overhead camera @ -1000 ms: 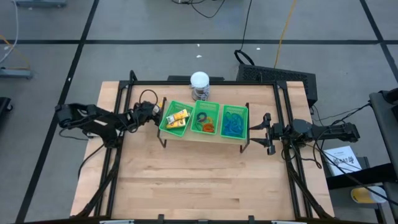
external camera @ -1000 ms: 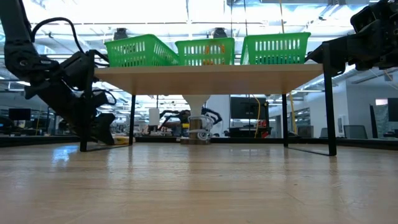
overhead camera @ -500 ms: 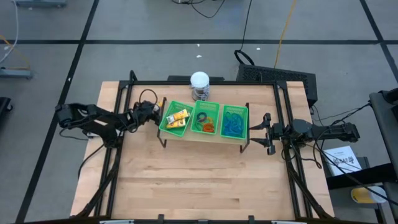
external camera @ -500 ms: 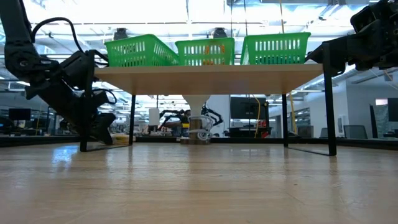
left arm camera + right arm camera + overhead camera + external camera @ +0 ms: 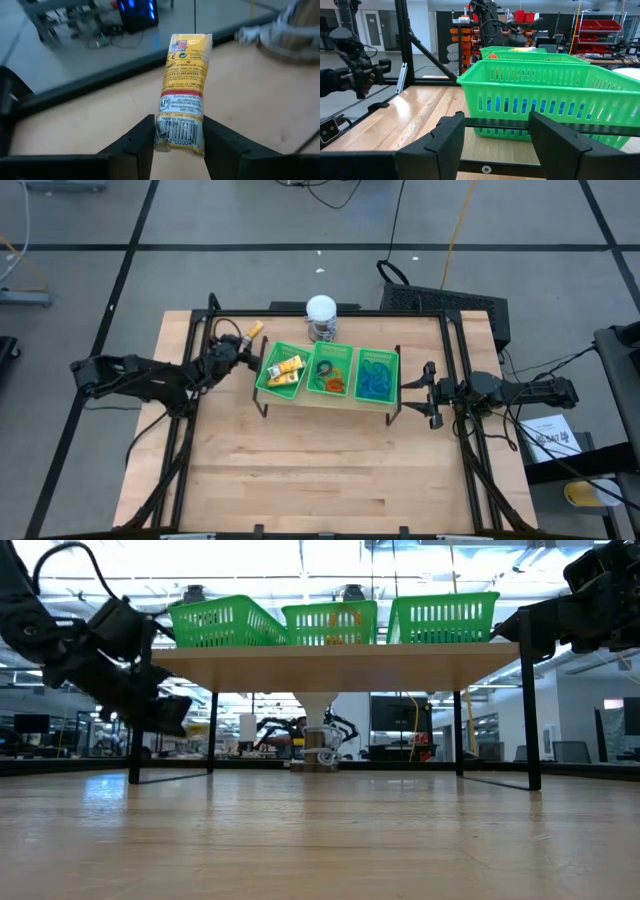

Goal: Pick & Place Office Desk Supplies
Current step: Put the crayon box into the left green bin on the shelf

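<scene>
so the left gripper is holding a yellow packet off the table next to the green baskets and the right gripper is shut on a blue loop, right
Not quite. The right gripper is open and holds nothing, as the right wrist view shows: its fingers stand apart in front of the green baskets. The rest holds: the left gripper is shut on the yellow packet, raised off the table beside the baskets.

We see a pale wooden worktop (image 5: 300, 470). A black-legged stand (image 5: 340, 655) rests on it, and just behind that stand sits a white-topped round jar (image 5: 321, 316).
</scene>
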